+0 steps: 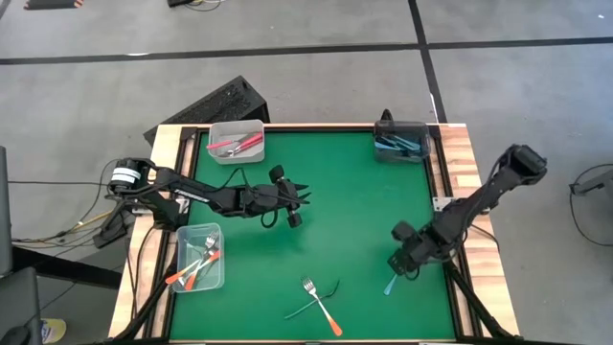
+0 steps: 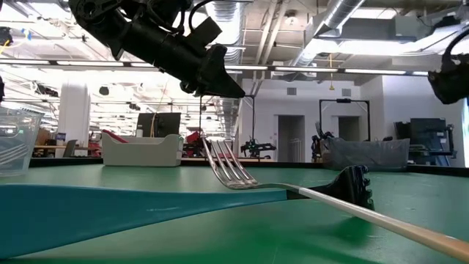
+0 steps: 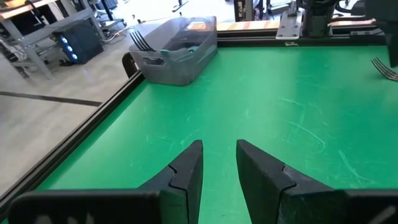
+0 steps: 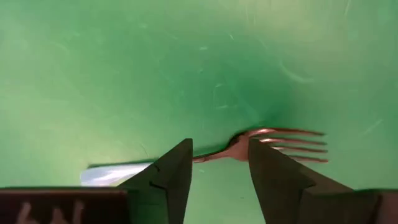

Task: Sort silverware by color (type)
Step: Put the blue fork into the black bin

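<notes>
The right wrist view shows the right gripper (image 4: 219,163) open above a blue fork (image 4: 273,142), not yet lined up to close on it; the left gripper (image 3: 219,163) hangs part-open, empty.

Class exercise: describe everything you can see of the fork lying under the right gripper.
The fork has a silvery metal head with four tines, a thin neck and a pale blue handle. It lies flat on the green table near the right edge. The right gripper hangs just above it, fingers open, one towards the handle and the other towards the tines. Whether they touch it cannot be told.
</notes>
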Robot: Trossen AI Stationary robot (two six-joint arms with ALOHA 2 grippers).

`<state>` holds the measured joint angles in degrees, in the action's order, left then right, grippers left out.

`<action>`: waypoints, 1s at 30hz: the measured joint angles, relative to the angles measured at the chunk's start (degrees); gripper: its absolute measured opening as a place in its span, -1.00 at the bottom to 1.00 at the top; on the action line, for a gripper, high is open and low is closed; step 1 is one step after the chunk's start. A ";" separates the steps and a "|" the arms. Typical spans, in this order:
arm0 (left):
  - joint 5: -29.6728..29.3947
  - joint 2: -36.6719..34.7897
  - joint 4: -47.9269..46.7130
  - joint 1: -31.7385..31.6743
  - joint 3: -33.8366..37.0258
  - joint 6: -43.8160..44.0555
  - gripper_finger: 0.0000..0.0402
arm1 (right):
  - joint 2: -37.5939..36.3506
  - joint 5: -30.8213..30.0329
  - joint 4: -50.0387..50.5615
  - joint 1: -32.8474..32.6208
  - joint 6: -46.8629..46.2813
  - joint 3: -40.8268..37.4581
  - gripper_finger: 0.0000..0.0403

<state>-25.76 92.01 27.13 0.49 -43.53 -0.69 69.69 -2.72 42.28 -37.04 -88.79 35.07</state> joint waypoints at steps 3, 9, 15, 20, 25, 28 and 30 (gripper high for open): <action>-0.01 0.00 -0.01 0.00 0.00 0.12 -0.57 | 2.14 1.02 -1.38 -1.30 -5.36 0.00 -0.15; -0.04 0.00 -0.13 0.00 0.00 0.51 -0.57 | 7.36 4.28 -2.93 -3.10 -12.39 0.20 -0.24; -0.05 0.00 -0.15 0.00 0.00 0.53 -0.57 | 9.70 4.07 -8.52 -2.66 -10.96 0.28 -0.24; -0.07 0.00 0.13 0.00 0.00 0.51 -0.57 | 9.13 -2.14 -10.00 -0.27 0.50 0.11 -0.24; -0.09 0.00 0.77 0.00 0.00 0.53 -0.57 | 8.61 -12.88 -11.84 3.52 18.07 -0.10 -0.25; -0.09 0.00 0.75 0.00 0.00 0.53 -0.57 | 8.59 -13.16 -12.66 6.07 22.10 0.89 -0.25; -0.09 0.00 0.64 0.00 0.00 0.72 -0.57 | 8.57 -12.29 -12.60 7.69 21.41 1.81 -0.25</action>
<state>-25.85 92.01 27.78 0.49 -43.53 0.03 78.26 -15.01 29.69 -29.35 -67.38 36.88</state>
